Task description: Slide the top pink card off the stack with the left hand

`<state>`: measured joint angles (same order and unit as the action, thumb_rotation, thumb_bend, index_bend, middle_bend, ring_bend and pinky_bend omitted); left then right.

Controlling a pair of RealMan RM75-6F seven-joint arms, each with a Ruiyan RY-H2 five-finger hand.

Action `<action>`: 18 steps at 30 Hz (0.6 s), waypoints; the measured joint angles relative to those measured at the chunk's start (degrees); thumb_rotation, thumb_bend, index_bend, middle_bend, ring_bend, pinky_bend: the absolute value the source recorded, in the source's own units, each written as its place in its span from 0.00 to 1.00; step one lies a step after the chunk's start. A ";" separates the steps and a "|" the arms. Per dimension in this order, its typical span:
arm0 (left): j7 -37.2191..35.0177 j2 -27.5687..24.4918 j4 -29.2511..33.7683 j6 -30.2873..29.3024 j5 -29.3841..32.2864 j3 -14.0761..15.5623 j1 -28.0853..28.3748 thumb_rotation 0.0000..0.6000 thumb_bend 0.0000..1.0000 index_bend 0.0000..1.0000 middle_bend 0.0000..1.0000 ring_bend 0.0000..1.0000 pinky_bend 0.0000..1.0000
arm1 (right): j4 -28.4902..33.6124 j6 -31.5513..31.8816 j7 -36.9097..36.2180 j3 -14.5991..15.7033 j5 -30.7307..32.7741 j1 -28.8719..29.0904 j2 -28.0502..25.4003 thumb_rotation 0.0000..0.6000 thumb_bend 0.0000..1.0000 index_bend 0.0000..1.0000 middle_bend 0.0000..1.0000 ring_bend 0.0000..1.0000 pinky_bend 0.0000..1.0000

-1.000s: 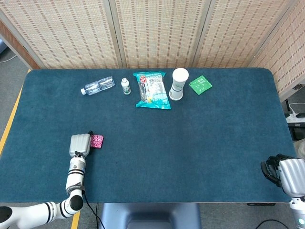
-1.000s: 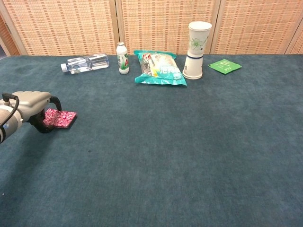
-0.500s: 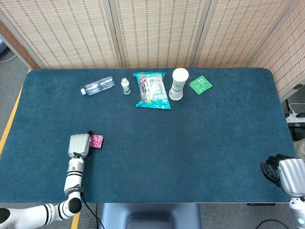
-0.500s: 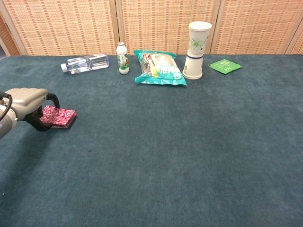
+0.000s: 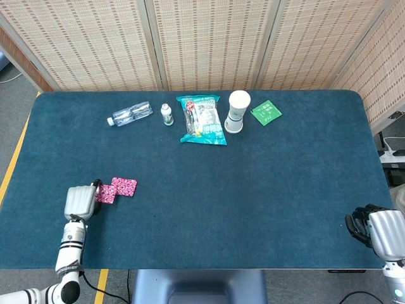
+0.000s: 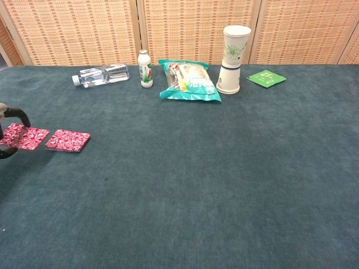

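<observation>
The slid-off pink card (image 5: pixel 104 194) (image 6: pixel 25 138) is held just above the blue table, just left of the pink stack (image 5: pixel 124 186) (image 6: pixel 68 140), with a narrow gap between them. My left hand (image 5: pixel 79 202) (image 6: pixel 7 134) is at the card's left end. Its dark fingertips pinch the card at the far and near edges. In the chest view only those fingertips show, at the left border. My right hand (image 5: pixel 372 228) rests at the table's front right corner with its dark fingers curled in and nothing in them. The chest view does not show it.
Along the back stand a lying water bottle (image 5: pixel 130 114), a small white bottle (image 5: pixel 167 114), a teal snack bag (image 5: pixel 202 119), a paper cup (image 5: pixel 238 111) and a green packet (image 5: pixel 266 112). The table's left edge (image 5: pixel 19 158) is close to my left hand.
My left hand has moved left and drawn the top pink card off the stack. The card is now in the air beside the stack instead of on it. The right hand has not moved.
</observation>
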<state>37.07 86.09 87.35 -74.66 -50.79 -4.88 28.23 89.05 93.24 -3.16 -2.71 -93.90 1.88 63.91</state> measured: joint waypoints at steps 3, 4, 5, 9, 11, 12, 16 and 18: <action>-1.63 -1.28 0.10 -0.40 -1.14 1.17 -1.48 1.00 0.37 0.38 1.00 1.00 1.00 | 0.00 -0.08 0.11 0.01 0.03 0.02 0.06 1.00 0.41 0.99 0.83 0.72 0.84; -1.86 -1.43 0.07 -0.47 -1.29 1.27 -1.64 1.00 0.37 0.38 1.00 1.00 1.00 | 0.03 -0.13 0.18 0.01 0.05 0.04 0.07 1.00 0.41 0.99 0.83 0.72 0.84; -2.33 -1.70 -0.04 -0.62 -1.58 1.48 -2.04 1.00 0.37 0.38 1.00 1.00 1.00 | 0.04 -0.23 0.32 0.01 0.09 0.06 0.10 1.00 0.41 0.99 0.83 0.72 0.83; -5.14 -2.37 -1.62 -0.62 -2.15 2.22 -4.29 1.00 0.37 0.37 1.00 1.00 1.00 | 0.07 -0.60 0.87 0.06 0.21 0.16 0.26 1.00 0.41 0.99 0.83 0.72 0.84; -5.61 -2.28 -3.11 -0.08 -2.13 2.32 -4.70 1.00 0.37 0.36 1.00 1.00 1.00 | 0.15 -0.64 1.01 0.13 0.18 0.16 0.25 1.00 0.41 0.99 0.83 0.72 0.84; -5.62 -2.13 -3.78 0.15 -2.09 2.33 -4.83 1.00 0.37 0.35 1.00 1.00 1.00 | 0.14 -0.60 1.01 0.12 0.17 0.15 0.26 1.00 0.41 0.99 0.83 0.72 0.84; -5.48 -0.97 -6.65 1.37 -1.55 2.13 -5.28 1.00 0.37 0.32 1.00 1.00 1.00 | 0.16 -0.64 0.89 0.07 0.27 0.17 0.20 1.00 0.41 0.99 0.83 0.72 0.84; -5.44 -0.38 -7.75 2.28 -1.10 1.86 -5.50 1.00 0.37 0.30 1.00 1.00 1.00 | 0.17 -0.75 0.89 0.05 0.35 0.20 0.17 1.00 0.41 0.99 0.83 0.72 0.83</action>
<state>31.63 85.71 79.60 -72.38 -51.88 -3.02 22.73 89.22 92.49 -2.27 -2.66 -93.55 2.09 64.07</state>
